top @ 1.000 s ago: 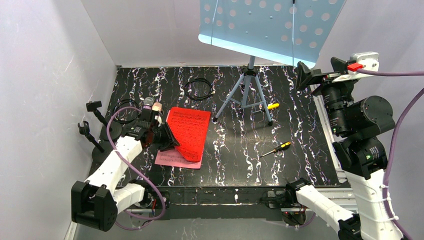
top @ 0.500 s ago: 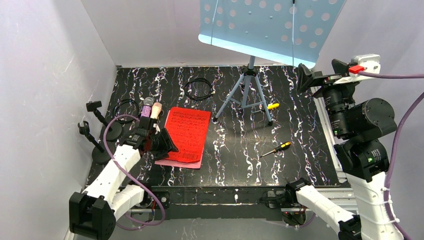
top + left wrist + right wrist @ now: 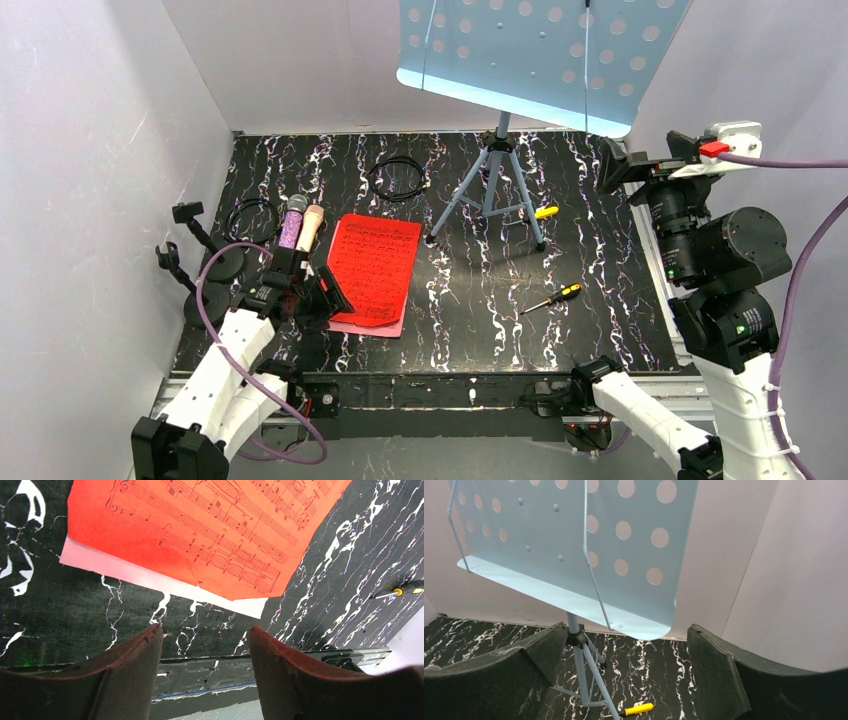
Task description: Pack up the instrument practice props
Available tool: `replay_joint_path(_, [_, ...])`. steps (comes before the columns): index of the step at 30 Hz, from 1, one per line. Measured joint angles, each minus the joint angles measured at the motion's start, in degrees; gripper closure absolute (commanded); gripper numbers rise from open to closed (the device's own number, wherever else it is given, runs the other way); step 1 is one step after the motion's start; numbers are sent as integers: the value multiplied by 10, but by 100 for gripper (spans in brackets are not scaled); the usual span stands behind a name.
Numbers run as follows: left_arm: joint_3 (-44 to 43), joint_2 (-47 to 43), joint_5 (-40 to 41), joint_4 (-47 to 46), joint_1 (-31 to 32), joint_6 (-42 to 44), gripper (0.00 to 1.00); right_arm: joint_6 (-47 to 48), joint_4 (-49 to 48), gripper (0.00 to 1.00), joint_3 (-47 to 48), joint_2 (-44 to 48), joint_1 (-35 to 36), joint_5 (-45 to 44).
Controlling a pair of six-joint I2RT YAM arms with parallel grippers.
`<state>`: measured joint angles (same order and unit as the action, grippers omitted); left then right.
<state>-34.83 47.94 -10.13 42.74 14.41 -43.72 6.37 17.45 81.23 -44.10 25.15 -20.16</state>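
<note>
Left hand (image 3: pixel 204 632) spread, empty, by red page (image 3: pixel 200 525) atop pink page (image 3: pixel 100 560); right hand (image 3: pixel 624 630) spread, facing music stand (image 3: pixel 574 545)

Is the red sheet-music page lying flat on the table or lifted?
Flat: the red page lies spread over the pink page; the left gripper, jaws open, holds nothing.

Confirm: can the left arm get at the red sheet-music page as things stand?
Probably yes. The left gripper hangs open just short of the red sheet-music page, nothing between them; it lies flat on a pink page, so pinching an edge may be awkward.
</note>
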Motion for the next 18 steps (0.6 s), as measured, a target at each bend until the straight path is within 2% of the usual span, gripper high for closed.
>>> replay_joint_path(3, [-10, -13, 8, 21, 0, 1, 25, 0, 7, 1, -17, 15, 0, -15])
replay_joint_path(11, [-104, -46, 56, 78, 0, 16, 14, -1, 56, 1, -66, 64, 0, -63])
replay_joint_path(18, [-167, -111, 116, 125, 0, 28, 2, -8, 121, 1, -102, 104, 0, -66])
